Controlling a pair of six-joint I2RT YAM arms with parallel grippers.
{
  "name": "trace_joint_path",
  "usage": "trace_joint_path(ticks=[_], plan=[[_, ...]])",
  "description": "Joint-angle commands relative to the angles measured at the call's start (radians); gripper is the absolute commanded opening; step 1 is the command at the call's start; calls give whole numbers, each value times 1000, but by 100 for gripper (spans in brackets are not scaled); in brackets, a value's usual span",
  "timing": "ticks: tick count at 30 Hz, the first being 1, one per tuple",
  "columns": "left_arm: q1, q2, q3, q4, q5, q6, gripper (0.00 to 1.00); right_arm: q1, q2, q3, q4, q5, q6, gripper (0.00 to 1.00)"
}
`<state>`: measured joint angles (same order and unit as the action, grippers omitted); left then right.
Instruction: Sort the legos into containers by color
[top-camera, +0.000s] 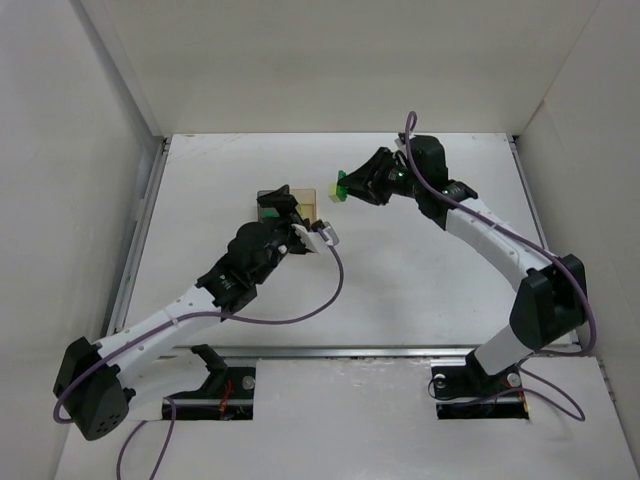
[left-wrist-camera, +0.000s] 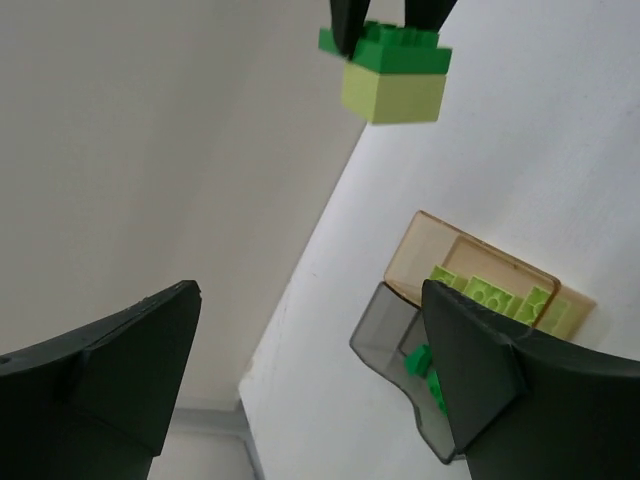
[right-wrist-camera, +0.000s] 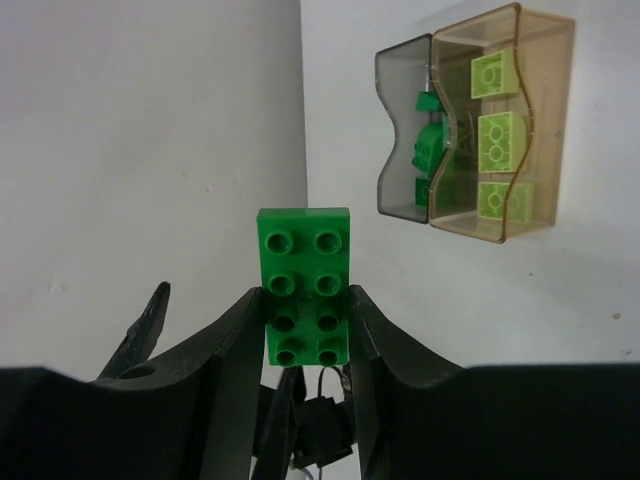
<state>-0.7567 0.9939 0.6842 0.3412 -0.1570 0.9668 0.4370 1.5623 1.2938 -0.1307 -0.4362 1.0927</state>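
My right gripper (top-camera: 347, 186) is shut on a dark green lego (right-wrist-camera: 303, 285) and holds it in the air, right of the containers. In the left wrist view a pale yellow-green lego (left-wrist-camera: 394, 94) is stuck under that green one (left-wrist-camera: 400, 50). The smoky grey container (right-wrist-camera: 403, 150) holds dark green legos (right-wrist-camera: 428, 140). The adjoining amber container (right-wrist-camera: 500, 130) holds three pale yellow-green legos (right-wrist-camera: 500, 135). Both containers show in the top view, grey (top-camera: 272, 202) and amber (top-camera: 305, 197). My left gripper (left-wrist-camera: 310, 370) is open and empty, raised just at the containers' near side (top-camera: 290, 222).
White walls enclose the table on the left (top-camera: 60, 200), back and right. The left wall stands close to the grey container (left-wrist-camera: 395, 345). A purple cable (top-camera: 320, 300) hangs from the left arm over the table.
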Motion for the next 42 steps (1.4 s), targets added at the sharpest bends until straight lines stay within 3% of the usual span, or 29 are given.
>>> trace_joint_path(ticks=[1,6,14,17,21,23,24,26,33,36,38,41,42], plan=[[-12,12,-8,142,22,91,91,34,-39,70,51,-4,-19,0],[-12,84,34,202,72,179,88,83,-68,50,51,42,16,0],[-21,104,43,211,131,214,61,112,-77,41,51,51,26,0],[-21,104,43,234,122,214,39,112,-88,41,51,51,26,0],[-21,80,2,286,122,246,38,112,-110,19,51,51,26,0],[-21,52,-29,329,146,269,27,112,-119,9,51,51,26,0],[-21,52,-29,338,169,282,12,112,-119,9,51,51,26,0],[-21,42,-41,347,188,282,0,112,-128,-1,51,51,26,0],[-21,42,-74,413,198,282,0,112,-197,-60,51,60,35,0],[-21,32,-98,424,223,364,0,112,-228,-88,51,60,24,0],[-21,23,-121,455,238,403,36,112,-242,-97,51,60,13,0],[-21,23,-181,571,289,473,60,112,-264,-97,51,60,-5,0],[-21,23,-198,614,300,492,63,112,-265,-97,51,60,-5,0]])
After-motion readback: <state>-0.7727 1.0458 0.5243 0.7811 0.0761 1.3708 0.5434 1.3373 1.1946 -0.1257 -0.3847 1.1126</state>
